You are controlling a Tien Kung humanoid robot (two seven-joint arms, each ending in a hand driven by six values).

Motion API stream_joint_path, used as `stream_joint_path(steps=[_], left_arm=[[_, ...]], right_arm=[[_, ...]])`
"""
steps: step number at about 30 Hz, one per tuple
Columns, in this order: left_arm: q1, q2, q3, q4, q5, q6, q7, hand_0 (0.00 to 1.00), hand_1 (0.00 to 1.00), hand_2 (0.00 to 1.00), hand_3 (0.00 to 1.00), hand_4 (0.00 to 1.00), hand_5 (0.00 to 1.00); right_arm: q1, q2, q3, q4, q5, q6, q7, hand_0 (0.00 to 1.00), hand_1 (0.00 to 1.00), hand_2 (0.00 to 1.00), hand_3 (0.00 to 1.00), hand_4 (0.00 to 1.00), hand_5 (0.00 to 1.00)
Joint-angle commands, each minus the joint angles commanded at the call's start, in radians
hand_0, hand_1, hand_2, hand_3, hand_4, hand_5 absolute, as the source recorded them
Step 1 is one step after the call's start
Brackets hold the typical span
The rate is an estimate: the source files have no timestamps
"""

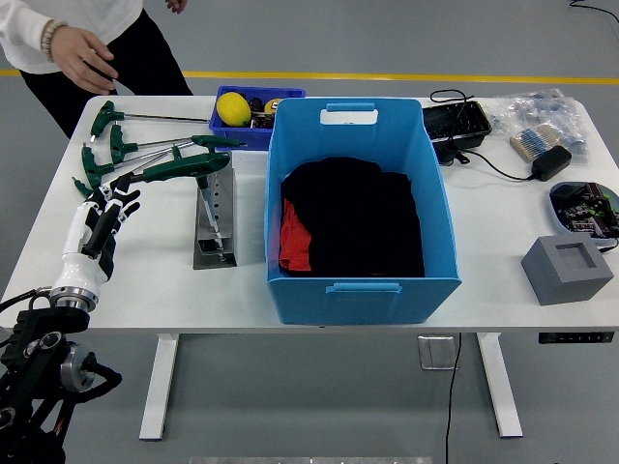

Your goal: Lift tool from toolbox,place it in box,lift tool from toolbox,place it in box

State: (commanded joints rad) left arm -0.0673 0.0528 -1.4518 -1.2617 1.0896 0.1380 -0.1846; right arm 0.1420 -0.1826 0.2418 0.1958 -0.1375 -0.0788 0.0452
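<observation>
The left hand (104, 215) (fingers spread, holding nothing) rests at nine o'clock from the blue box (353, 208), whose dark contents are unclear.

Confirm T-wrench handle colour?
Dark green handles, steel shafts; clearest in head view.

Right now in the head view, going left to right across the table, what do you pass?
Left hand → green-handled T wrenches → grey metal tool stand → large blue bin holding black and red cloth → black tray → grey foam block.
</observation>
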Motion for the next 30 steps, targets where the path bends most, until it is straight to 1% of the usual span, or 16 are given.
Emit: stream_joint_path(steps=[7, 8, 13, 14, 30], left_arm=[[0.001, 0.0, 0.0, 0.003, -0.014, 0.021, -0.005, 0.817, 0.808, 0.874, 0.756, 0.702, 0.809], [0.001, 0.0, 0.0, 0.003, -0.016, 0.023, -0.006, 0.811, 0.804, 0.87, 0.807, 0.743, 0.939], [0.001, 0.002, 0.001, 0.004, -0.023, 0.027, -0.009, 0.811, 0.804, 0.87, 0.807, 0.743, 0.939], [0.002, 0.002, 0.001, 0.004, -0.024, 0.027, -0.01, 0.81, 0.804, 0.872, 0.81, 0.77, 0.99], [0.003, 0.004, 0.008, 0.005, -0.024, 0.023, -0.011, 0.813, 0.806, 0.875, 0.81, 0.787, 0.998]], right_arm=[[-0.001, 0.0, -0.001, 0.0, 0.0, 0.0, 0.0, 0.672, 0.643, 0.708, 0.575, 0.779, 0.726], [-0.001, 0.0, 0.0, 0.0, -0.001, 0.0, 0.0, 0.672, 0.643, 0.708, 0.575, 0.78, 0.727], [-0.002, 0.002, -0.001, 0.002, -0.003, 0.0, 0.0, 0.672, 0.643, 0.708, 0.575, 0.78, 0.727], [-0.002, 0.002, -0.001, 0.002, -0.003, 0.0, 0.0, 0.672, 0.643, 0.708, 0.575, 0.782, 0.729], [-0.007, 0.001, -0.011, 0.002, 0.002, 0.0, 0.0, 0.673, 0.642, 0.708, 0.575, 0.781, 0.729]])
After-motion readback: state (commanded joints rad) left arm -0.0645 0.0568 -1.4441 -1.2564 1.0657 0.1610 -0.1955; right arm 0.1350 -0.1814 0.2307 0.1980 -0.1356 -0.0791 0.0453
